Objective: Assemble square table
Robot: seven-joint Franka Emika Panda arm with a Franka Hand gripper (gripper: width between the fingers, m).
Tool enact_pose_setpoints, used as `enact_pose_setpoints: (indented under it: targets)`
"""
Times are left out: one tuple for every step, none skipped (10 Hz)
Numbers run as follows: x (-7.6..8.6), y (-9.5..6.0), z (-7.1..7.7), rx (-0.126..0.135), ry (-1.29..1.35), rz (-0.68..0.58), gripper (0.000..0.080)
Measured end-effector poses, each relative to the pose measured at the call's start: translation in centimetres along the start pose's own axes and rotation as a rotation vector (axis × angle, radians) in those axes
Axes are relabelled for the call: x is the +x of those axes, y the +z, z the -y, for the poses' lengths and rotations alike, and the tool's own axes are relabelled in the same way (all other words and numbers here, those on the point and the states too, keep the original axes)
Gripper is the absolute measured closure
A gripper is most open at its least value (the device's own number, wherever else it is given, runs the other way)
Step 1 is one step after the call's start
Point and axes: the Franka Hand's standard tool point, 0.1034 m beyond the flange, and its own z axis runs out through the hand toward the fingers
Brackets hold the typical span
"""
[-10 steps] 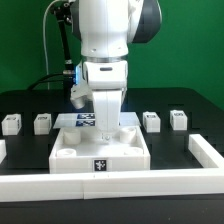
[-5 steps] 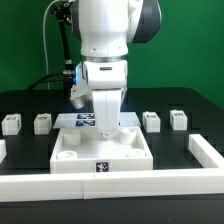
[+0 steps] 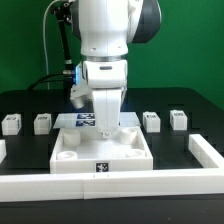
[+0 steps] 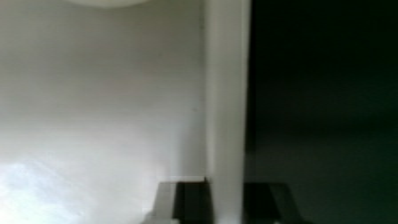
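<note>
The square table's white slab (image 3: pixel 100 150) lies flat on the black worktop, with raised corner sockets and a tag (image 3: pixel 100 166) on its near edge. My gripper (image 3: pixel 106 128) reaches straight down onto the slab's far edge, partly hidden by the wrist. In the wrist view the slab's thin white rim (image 4: pixel 226 100) runs between the two dark fingers (image 4: pixel 187 200), and the gripper (image 4: pixel 226 200) is shut on it. Two white leg posts (image 3: pixel 11 124) (image 3: pixel 42 122) stand at the exterior view's left and two more (image 3: pixel 151 121) (image 3: pixel 178 119) at its right.
The marker board (image 3: pixel 82 120) lies behind the slab, under the arm. A white rail (image 3: pixel 110 183) runs along the front of the worktop and turns back at the exterior view's right (image 3: pixel 205 150). Black worktop (image 4: pixel 329 100) shows beyond the rim.
</note>
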Motion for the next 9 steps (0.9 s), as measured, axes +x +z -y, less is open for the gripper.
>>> enact_pose_setpoints:
  targets:
    - [0.7, -0.2, -0.4, -0.007, -0.010, 0.002, 0.0739]
    - [1.7, -0.2, -0.7, -0.010, -0.029, 0.000, 0.0739]
    - [2.6, -0.2, -1.0, -0.013, -0.046, -0.002, 0.0739]
    - [3.4, 0.0, -1.3, -0.016, -0.053, -0.006, 0.0739]
    - [3.8, 0.0, -1.4, -0.024, -0.056, -0.008, 0.0739]
    - [3.6, 0.0, -1.4, -0.024, -0.054, -0.008, 0.0739]
    - [3.6, 0.0, -1.4, -0.024, -0.053, -0.008, 0.0739]
    - [3.6, 0.0, -1.4, -0.024, -0.053, -0.008, 0.0739]
    - [3.8, 0.1, -1.4, -0.026, -0.050, -0.009, 0.0739]
